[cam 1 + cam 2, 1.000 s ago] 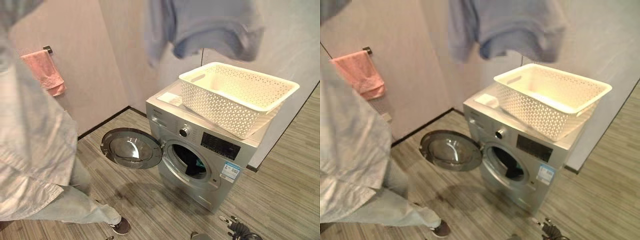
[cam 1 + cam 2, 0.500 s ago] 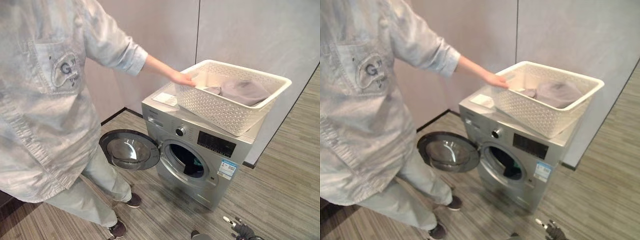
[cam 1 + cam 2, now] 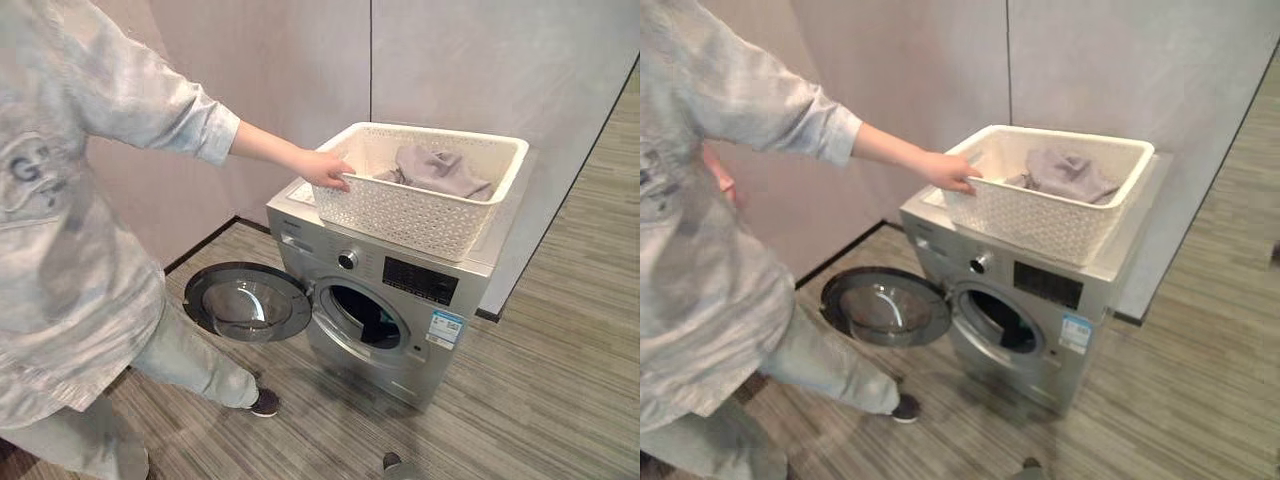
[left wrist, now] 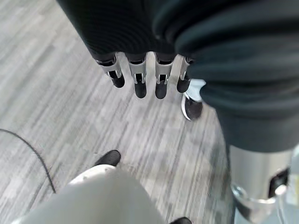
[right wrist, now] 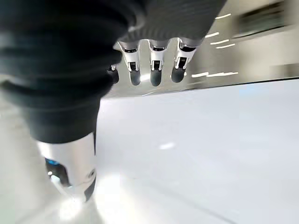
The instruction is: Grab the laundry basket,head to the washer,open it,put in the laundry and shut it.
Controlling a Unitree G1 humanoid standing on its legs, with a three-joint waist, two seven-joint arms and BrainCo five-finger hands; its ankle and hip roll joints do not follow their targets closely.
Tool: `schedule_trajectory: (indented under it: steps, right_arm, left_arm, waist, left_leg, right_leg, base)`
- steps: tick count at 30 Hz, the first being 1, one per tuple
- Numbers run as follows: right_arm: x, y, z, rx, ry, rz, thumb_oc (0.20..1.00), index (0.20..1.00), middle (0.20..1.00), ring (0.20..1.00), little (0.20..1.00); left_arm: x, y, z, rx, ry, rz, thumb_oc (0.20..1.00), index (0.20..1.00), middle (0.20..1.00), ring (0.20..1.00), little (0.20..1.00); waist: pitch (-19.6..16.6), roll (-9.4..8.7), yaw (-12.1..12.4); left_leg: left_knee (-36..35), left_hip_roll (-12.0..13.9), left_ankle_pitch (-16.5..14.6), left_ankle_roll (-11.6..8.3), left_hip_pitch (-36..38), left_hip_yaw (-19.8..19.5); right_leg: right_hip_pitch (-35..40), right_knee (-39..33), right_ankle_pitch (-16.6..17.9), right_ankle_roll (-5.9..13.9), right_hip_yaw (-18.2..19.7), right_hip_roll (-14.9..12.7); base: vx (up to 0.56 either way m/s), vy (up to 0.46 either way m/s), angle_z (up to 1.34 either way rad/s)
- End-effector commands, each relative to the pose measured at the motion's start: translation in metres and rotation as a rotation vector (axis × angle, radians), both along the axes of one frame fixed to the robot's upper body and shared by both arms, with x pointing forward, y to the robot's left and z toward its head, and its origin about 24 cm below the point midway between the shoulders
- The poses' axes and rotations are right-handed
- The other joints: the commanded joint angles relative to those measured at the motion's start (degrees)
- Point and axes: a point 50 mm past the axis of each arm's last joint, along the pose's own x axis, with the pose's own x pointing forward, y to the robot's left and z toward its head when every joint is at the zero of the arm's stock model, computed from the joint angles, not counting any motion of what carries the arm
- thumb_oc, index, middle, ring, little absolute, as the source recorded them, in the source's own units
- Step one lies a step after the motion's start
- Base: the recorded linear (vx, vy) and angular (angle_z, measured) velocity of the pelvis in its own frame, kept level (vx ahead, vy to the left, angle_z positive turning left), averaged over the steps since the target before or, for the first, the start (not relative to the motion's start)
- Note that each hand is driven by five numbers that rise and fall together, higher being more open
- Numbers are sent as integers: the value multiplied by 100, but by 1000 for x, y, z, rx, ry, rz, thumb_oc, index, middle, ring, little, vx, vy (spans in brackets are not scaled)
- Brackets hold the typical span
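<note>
A white lattice laundry basket stands on top of the silver washer. A grey garment lies inside it. The washer's round door hangs open to the left, and the dark drum opening is exposed. A person's hand rests on the basket's near left rim. My left hand hangs over the floor with straight fingers and holds nothing. My right hand is raised with straight fingers, empty.
A person in a pale shirt stands close at the left, with one shoe on the floor beside the open door. Grey wall panels rise behind the washer. Striped wood-look floor spreads to the right.
The view has shifted. A grey garment that was in the air above the empty basket now lies in it. The person has stepped in and put a hand on the rim.
</note>
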Motion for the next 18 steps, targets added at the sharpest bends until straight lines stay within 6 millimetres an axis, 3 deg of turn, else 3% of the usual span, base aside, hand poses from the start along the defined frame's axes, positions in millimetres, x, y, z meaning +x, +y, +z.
schedule_trajectory:
  steps: [1, 2, 4, 6, 7, 8, 10, 11, 12, 13, 15, 18]
  right_arm:
    - [21, 8, 20, -54, -13, -21, 1000, 1000, 1000, 1000, 1000]
    - [31, 16, 38, -150, 18, -45, 1000, 1000, 1000, 1000, 1000]
    - [57, 29, 54, -265, 132, -84, 1000, 1000, 1000, 1000, 1000]
    - [84, 40, 58, -432, 311, -166, 1000, 1000, 1000, 1000, 1000]
    - [85, 42, 60, -437, 308, -163, 1000, 1000, 1000, 1000, 1000]
    - [103, 35, 61, -509, 455, -274, 1000, 1000, 1000, 1000, 1000]
    - [123, 35, 54, -540, 574, -341, 1000, 1000, 1000, 1000, 1000]
    - [124, 36, 55, -542, 573, -341, 1000, 1000, 1000, 1000, 1000]
    - [136, 36, 48, -597, 673, -412, 862, 862, 862, 862, 862]
    - [141, 33, 40, -633, 734, -462, 843, 843, 843, 843, 843]
    - [145, 30, 33, -664, 788, -498, 875, 875, 875, 875, 875]
    - [150, 18, 13, -758, 955, -607, 1000, 1000, 1000, 1000, 1000]
  left_arm:
    - [15, 30, 8, 68, -46, -22, 1000, 1000, 1000, 1000, 1000]
    - [15, 32, 8, 67, -44, -29, 1000, 1000, 1000, 1000, 1000]
    - [14, 35, 9, 64, -38, -28, 1000, 1000, 1000, 1000, 1000]
    - [17, 41, 11, 73, -42, -13, 1000, 1000, 1000, 1000, 1000]
    - [17, 39, 10, 68, -44, -8, 1000, 1000, 1000, 1000, 1000]
    - [20, 44, 12, 73, -47, -1, 1000, 1000, 1000, 1000, 1000]
    - [22, 42, 12, 65, -48, -11, 1000, 1000, 1000, 1000, 1000]
    - [22, 41, 11, 62, -48, -10, 1000, 1000, 1000, 1000, 1000]
    - [25, 41, 12, 61, -52, -21, 1000, 1000, 1000, 1000, 1000]
    - [25, 41, 12, 59, -53, -21, 1000, 1000, 1000, 1000, 1000]
    - [26, 42, 12, 62, -57, -22, 1000, 1000, 1000, 1000, 1000]
    - [24, 46, 13, 63, -43, -31, 1000, 1000, 1000, 1000, 1000]
  waist:
    - [85, -581, 336]
    - [104, -605, 388]
    - [123, -648, 439]
    - [188, -724, 504]
    - [183, -699, 482]
    - [214, -772, 539]
    - [241, -788, 592]
    - [244, -773, 581]
    - [248, -803, 626]
    - [252, -832, 672]
    - [252, -844, 696]
    - [286, -890, 792]
  left_leg:
    - [65, 177, -810, -112, 535, -575]
    - [65, 208, -801, -131, 550, -587]
    - [65, 230, -722, -165, 494, -605]
    - [65, 273, -649, -198, 477, -606]
    - [65, 267, -640, -198, 460, -606]
    - [81, 318, -560, -228, 384, -634]
    - [88, 362, -505, -244, 320, -702]
    - [88, 364, -505, -245, 318, -708]
    - [83, 399, -462, -252, 259, -759]
    - [78, 410, -443, -253, 226, -799]
    - [75, 419, -425, -256, 186, -835]
    - [71, 452, -369, -267, 70, -967]
  right_leg:
    - [94, -286, -17, 395, 141, -366]
    - [125, -262, -62, 384, 112, -349]
    - [94, -230, -79, 349, 101, -336]
    - [79, -181, -127, 312, 89, -304]
    - [65, -188, -115, 311, 93, -308]
    - [27, -158, -132, 278, 64, -287]
    - [23, -148, -153, 241, 2, -274]
    - [24, -148, -154, 241, -3, -274]
    - [42, -167, -163, 221, -75, -266]
    - [59, -190, -154, 211, -108, -263]
    - [71, -212, -156, 203, -148, -258]
    - [98, -269, -182, 168, -251, -238]
  base:
    - [52, -62, 3]
    - [21, -36, 2]
    - [3, -26, 15]
    - [1, -21, 14]
    - [0, 0, 0]
    - [0, 0, 0]
    - [1, -28, 10]
    - [14, -30, 23]
    - [20, -28, 26]
    - [23, -40, 17]
    - [14, -27, 25]
    - [17, -25, 29]
